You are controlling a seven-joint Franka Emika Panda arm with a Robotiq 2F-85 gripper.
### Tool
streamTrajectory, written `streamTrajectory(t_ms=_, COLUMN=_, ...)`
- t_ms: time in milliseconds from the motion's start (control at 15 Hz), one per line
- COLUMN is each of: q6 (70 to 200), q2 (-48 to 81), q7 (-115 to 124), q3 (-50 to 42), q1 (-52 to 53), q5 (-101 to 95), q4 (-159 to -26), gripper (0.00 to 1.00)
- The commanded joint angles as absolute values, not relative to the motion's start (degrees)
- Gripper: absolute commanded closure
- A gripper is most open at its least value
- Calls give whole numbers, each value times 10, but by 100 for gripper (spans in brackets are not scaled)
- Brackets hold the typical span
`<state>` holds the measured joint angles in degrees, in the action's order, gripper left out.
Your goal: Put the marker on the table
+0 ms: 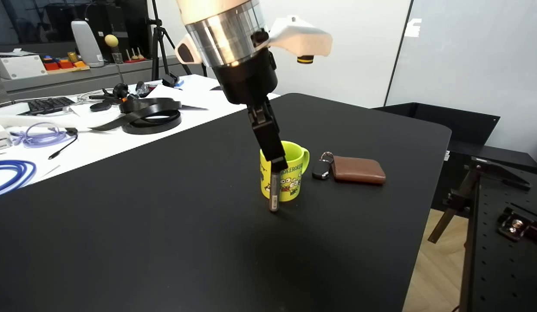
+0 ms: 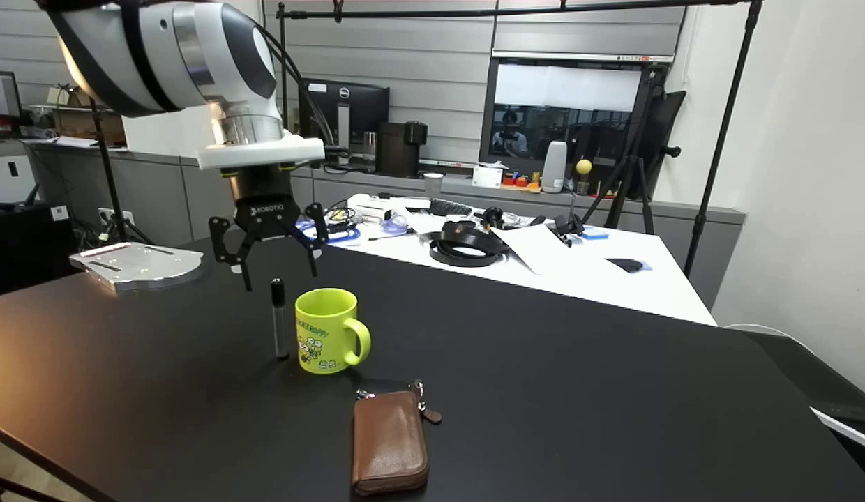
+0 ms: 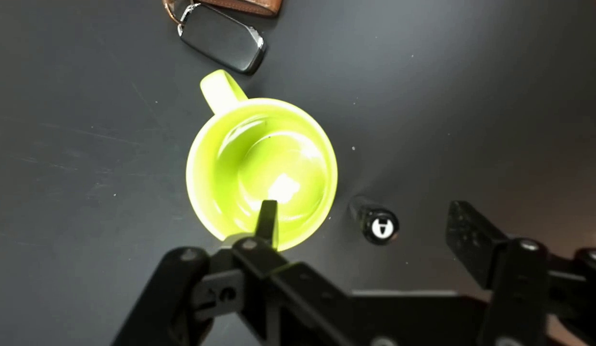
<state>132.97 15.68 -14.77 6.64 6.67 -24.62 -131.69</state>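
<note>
The marker [image 1: 275, 190], slim with a dark cap and grey body, stands upright on its end on the black table [image 1: 143, 234]. It also shows in an exterior view [image 2: 280, 328] and end-on from above in the wrist view [image 3: 378, 226]. My gripper [image 2: 281, 281] is open. In the wrist view its fingers [image 3: 363, 211] are spread wide, with the marker's cap between them and touching neither finger. The fingertips are about at the height of the cap's top. In an exterior view the near finger [image 1: 279, 166] hides the cap.
A yellow-green mug [image 2: 324, 341] stands close beside the marker; one finger hangs over its rim [image 3: 332, 168] in the wrist view. A key fob [image 1: 321, 169] and a brown wallet [image 1: 358, 170] lie beyond the mug. A metal plate [image 2: 143, 263] lies near the table's far edge.
</note>
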Motion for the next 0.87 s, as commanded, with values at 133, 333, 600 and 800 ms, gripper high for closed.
streamTrajectory(t_ms=133, q6=1317, q2=153, q7=-153, q3=64, q1=67, q5=-238, q4=-1309, gripper=0)
streamTrajectory(t_ms=333, q6=1319, q2=154, q7=-168, q3=70, q1=64, q5=-222, q4=-1314, gripper=0)
streamTrajectory(t_ms=600, q6=1325, q2=149, q7=-190, q3=78, q1=63, q5=-191, q4=-1322, gripper=0)
streamTrajectory(t_ms=800, q6=1325, q2=143, q7=-190, q3=77, q1=63, q5=-180, q4=-1322, gripper=0)
